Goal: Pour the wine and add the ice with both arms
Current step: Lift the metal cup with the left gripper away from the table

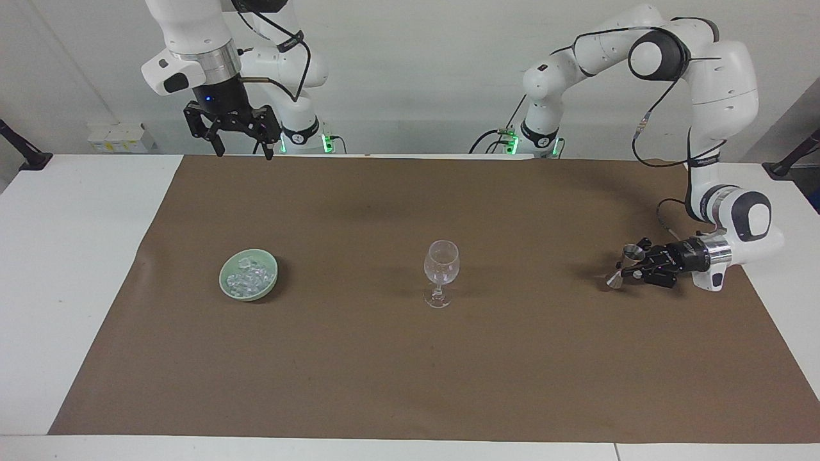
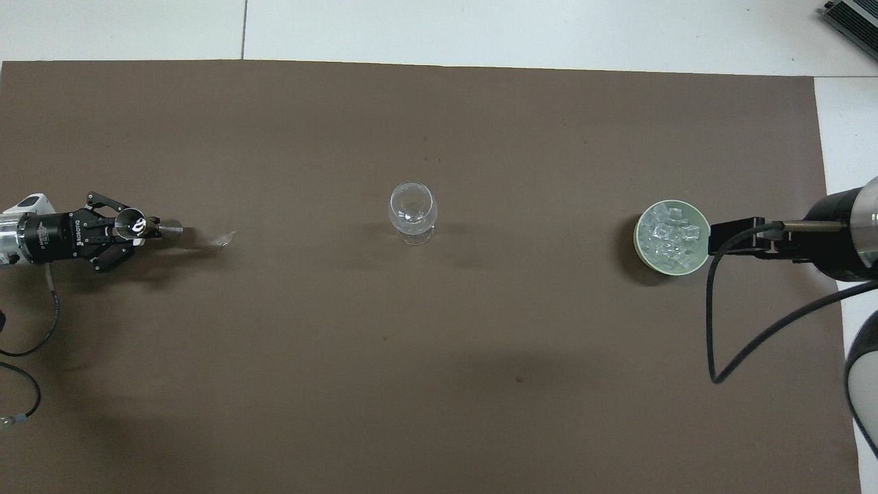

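Glinting whitish and glassy, the ice [image 1: 248, 276] heaps in a green bowl [image 1: 229, 287], beside the glass [image 1: 441, 271] toward the right arm's end. The right gripper [image 1: 241, 146] hangs spread, high near its base; overhead, the frame edge cuts its arm off. The left gripper [image 1: 631, 269] clamps a metal jigger [image 1: 626, 260] low over the mat [image 1: 410, 378].

The ice [image 2: 669, 239] lies in a bowl [image 2: 643, 258] toward the right arm's end; a stemmed glass [image 2: 412, 212] stands mid-surface.
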